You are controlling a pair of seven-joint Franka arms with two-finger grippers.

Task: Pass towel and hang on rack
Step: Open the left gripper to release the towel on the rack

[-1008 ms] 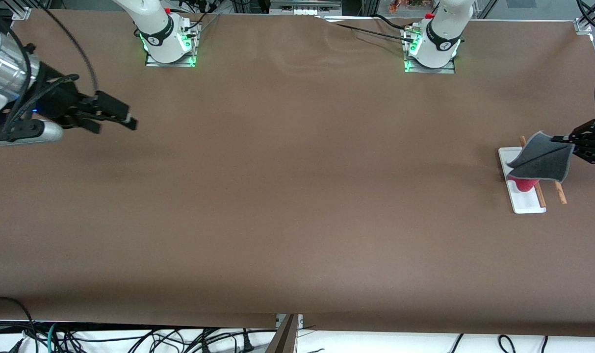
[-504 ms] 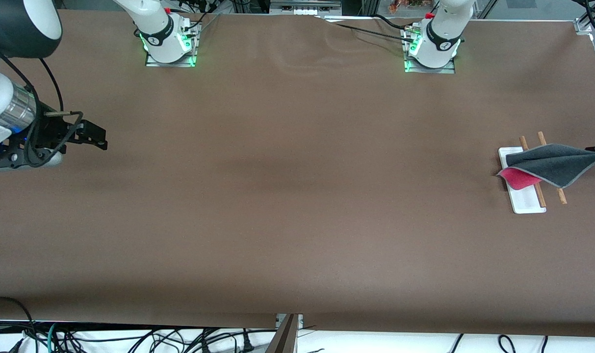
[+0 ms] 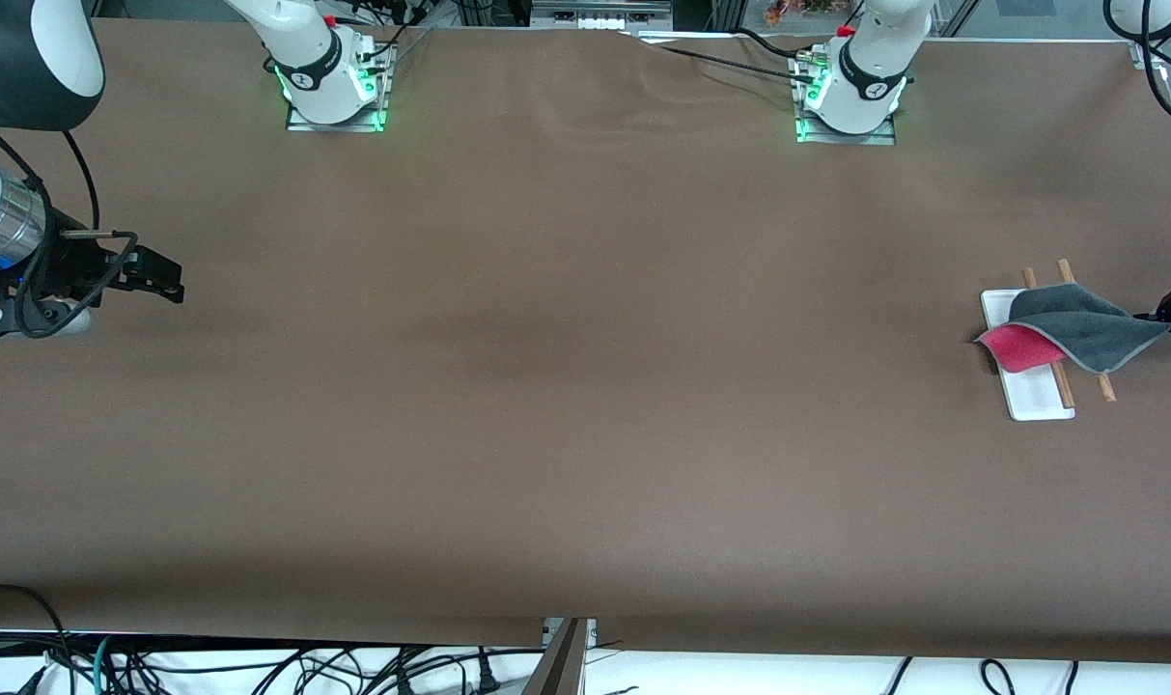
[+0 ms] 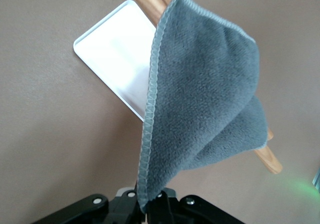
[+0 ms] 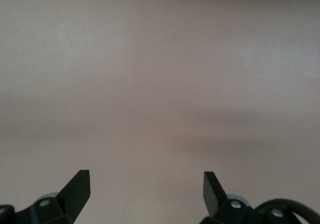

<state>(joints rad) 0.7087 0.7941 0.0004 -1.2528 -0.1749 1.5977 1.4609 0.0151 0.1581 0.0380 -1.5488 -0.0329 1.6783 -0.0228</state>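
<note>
Over the rack (image 3: 1027,391), grey towel (image 3: 1077,326), pink underside showing.

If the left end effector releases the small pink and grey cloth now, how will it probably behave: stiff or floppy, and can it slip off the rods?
The small pink and grey cloth towel looks floppy: held by one corner in the shut left end effector, it folds and drapes over the rack's two thin wooden rods. It seems light, as it billows in soft curves. It might slide on the smooth rods, since it lies unevenly.
</note>
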